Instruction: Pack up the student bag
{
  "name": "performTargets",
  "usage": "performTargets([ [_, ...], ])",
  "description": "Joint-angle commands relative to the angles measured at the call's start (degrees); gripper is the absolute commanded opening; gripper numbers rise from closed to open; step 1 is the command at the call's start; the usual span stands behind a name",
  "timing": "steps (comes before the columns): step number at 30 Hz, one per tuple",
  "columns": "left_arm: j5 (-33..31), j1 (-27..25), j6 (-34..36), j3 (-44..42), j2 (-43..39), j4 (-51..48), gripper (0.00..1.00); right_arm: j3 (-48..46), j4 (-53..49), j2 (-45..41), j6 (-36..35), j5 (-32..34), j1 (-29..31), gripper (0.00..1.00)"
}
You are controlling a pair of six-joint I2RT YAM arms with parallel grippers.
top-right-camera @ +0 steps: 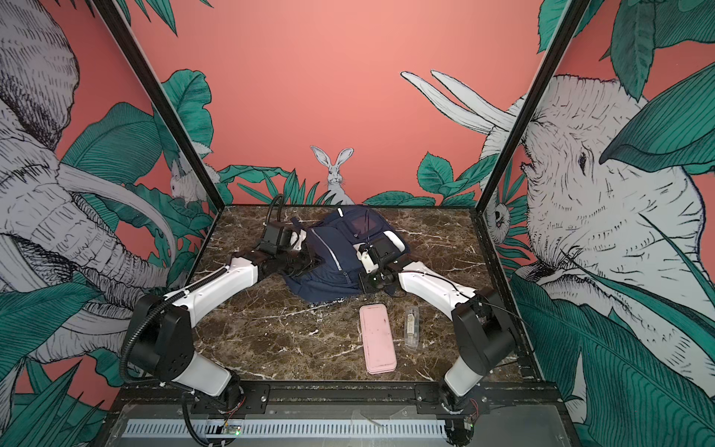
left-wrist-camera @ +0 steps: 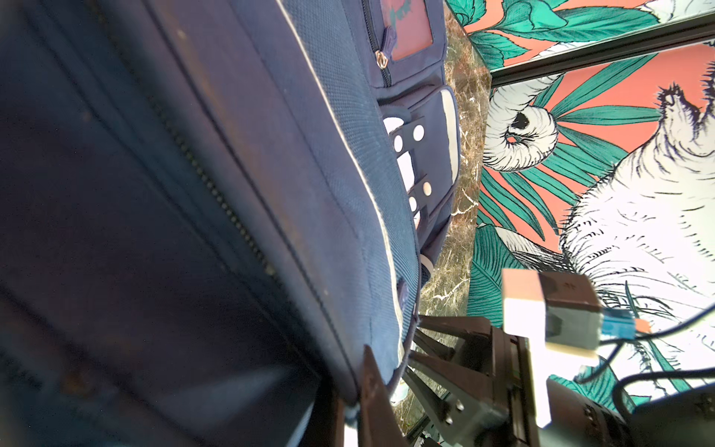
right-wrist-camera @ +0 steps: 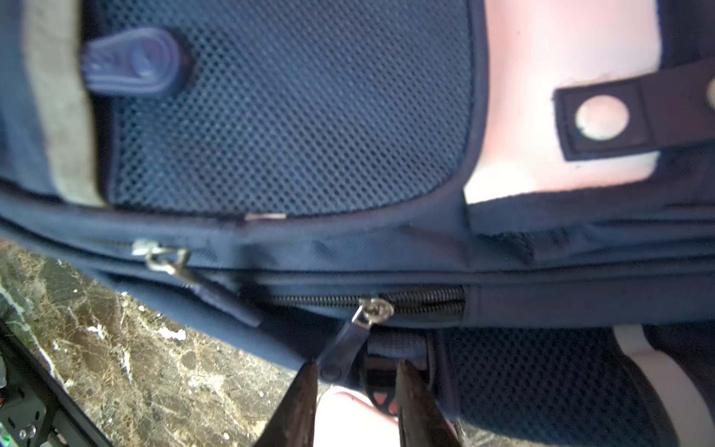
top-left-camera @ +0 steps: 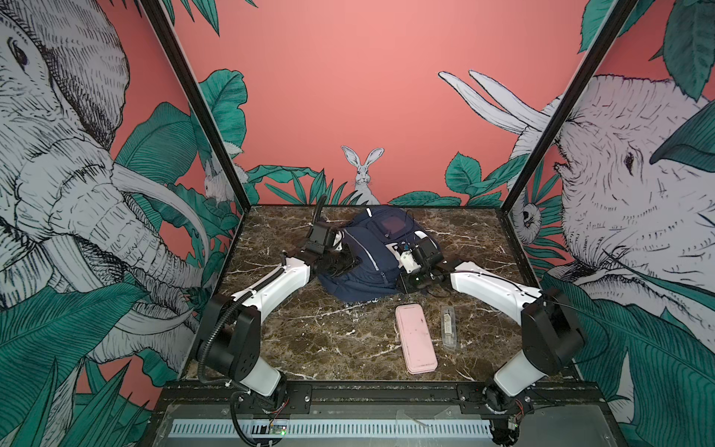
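Left gripper (left-wrist-camera: 348, 387) clamped on student bag (top-left-camera: 371, 263) edge, back-centre of counter (top-left-camera: 294, 340); right gripper (right-wrist-camera: 356, 365) slightly parted, empty, beside zipper pull (right-wrist-camera: 344, 344).

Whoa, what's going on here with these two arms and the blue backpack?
Two robot arms are at the student bag, lying on the marble table. The left gripper is shut, pinching the bag's edge. The right gripper is open, a zipper pull ending between its parted jaws. A pink case and a small clear packet lie on the table in front, not yet packed.
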Motion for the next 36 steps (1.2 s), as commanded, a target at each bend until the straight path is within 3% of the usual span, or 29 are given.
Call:
performTargets([
  [1, 0.35, 0.52, 0.69, 3.14, -4.44, 5.03, 0.00, 1.82, -0.22, 1.41, -0.04, 1.84, 0.74, 0.35],
  [25, 0.26, 0.51, 0.63, 3.82, -3.73, 4.66, 0.00, 9.25, -6.43, 9.85, 3.42, 13.18, 6.00, 0.35],
  [31, 0.44, 0.51, 0.68, 4.04, -3.54, 4.42, 0.00, 5.12, 1.79, 6.91, 9.88, 11.58, 6.04, 0.39],
  [36, 0.45, 0.51, 0.77, 4.41, -3.63, 4.38, 0.00, 5.02, 1.99, 7.52, 10.53, 14.50, 6.04, 0.32],
])
